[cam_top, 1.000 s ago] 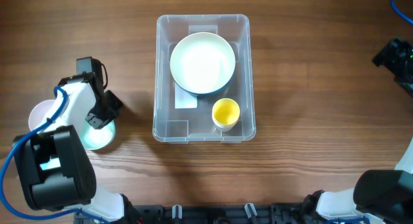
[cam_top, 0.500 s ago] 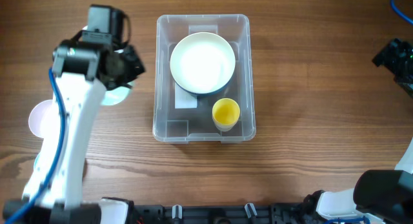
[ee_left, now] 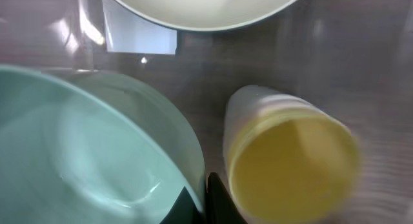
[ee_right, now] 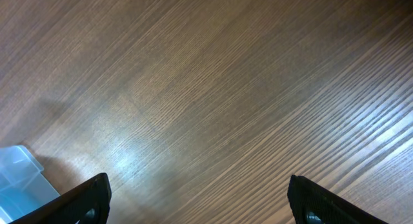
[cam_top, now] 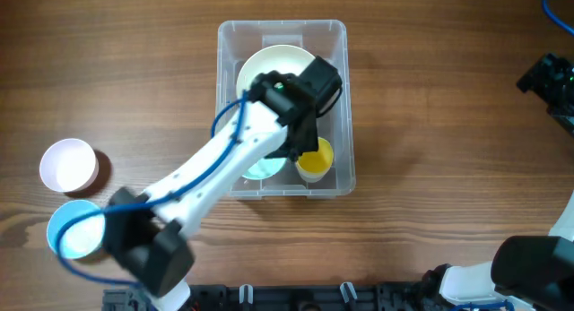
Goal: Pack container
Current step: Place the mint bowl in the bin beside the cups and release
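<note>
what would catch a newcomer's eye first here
The left arm stretches across the clear bin, jaws pinching a mint bowl beside the yellow cup. A big white bowl fills the bin's far half; a lilac bowl and a blue bowl sit on the table at left.

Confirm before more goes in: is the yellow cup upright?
Upright: the yellow cup shows its round open mouth to the overhead camera, standing inside the container.
</note>
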{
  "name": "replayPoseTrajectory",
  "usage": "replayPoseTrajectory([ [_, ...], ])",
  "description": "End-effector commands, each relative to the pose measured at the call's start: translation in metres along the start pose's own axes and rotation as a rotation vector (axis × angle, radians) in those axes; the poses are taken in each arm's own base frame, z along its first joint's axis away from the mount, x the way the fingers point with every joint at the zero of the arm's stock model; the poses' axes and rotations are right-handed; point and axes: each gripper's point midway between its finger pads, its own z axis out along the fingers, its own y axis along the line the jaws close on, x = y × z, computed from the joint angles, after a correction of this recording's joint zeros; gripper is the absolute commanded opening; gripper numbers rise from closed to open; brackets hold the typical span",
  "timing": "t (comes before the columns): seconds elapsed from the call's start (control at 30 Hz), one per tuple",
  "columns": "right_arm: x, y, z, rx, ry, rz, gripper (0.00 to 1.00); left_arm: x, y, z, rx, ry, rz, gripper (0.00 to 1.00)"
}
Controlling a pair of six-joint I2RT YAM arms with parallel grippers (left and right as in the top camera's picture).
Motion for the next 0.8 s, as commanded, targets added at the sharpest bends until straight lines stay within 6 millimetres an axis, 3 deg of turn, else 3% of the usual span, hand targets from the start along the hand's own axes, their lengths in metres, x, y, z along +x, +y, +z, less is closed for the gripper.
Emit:
replayPoseTrajectory([
  [0.0,0.004,0.004,0.006,-0.012,0.025,0.006,0.89,-0.003,0.007,0.030,-0.066,0.059,-0.042,0.04],
  [0.17,0.004,0.004,0.006,-0.012,0.025,0.006,0.89,-0.008,0.016,0.036,-0.084,0.076,-0.068,0.04],
  [0.23,0.004,0.004,0.006,-0.012,0.025,0.005,0.89,-0.005,0.017,0.036,-0.085,0.091,-0.065,0.28],
  [0.37,0.004,0.004,0.006,-0.011,0.026,0.005,0.89,-0.002,0.015,0.033,-0.069,0.105,-0.063,0.36],
  [0.4,0.004,0.004,0.006,-0.011,0.026,0.006,0.89,-0.002,0.016,0.027,-0.062,0.095,-0.062,0.36],
  [0.47,0.004,0.004,0.006,-0.011,0.026,0.005,0.89,-0.013,0.022,-0.005,-0.008,0.018,-0.062,0.36],
  [0.53,0.004,0.004,0.006,-0.011,0.026,0.005,0.89,-0.031,0.050,-0.047,0.026,-0.104,-0.132,0.37],
  [0.57,0.004,0.004,0.006,-0.011,0.025,0.005,0.89,-0.043,0.082,-0.079,0.046,-0.195,-0.205,0.46],
  [0.6,0.004,0.004,0.006,-0.011,0.025,0.006,0.89,-0.050,0.108,-0.096,0.049,-0.250,-0.263,0.59],
  [0.63,0.004,0.004,0.006,-0.012,0.025,0.006,0.89,-0.056,0.139,-0.113,0.039,-0.306,-0.342,0.66],
  [0.7,0.004,0.004,0.006,-0.012,0.025,0.006,0.89,-0.061,0.201,-0.136,-0.001,-0.386,-0.462,0.78],
  [0.77,0.004,0.004,0.006,-0.012,0.025,0.006,0.89,-0.062,0.269,-0.142,-0.076,-0.412,-0.614,0.81],
])
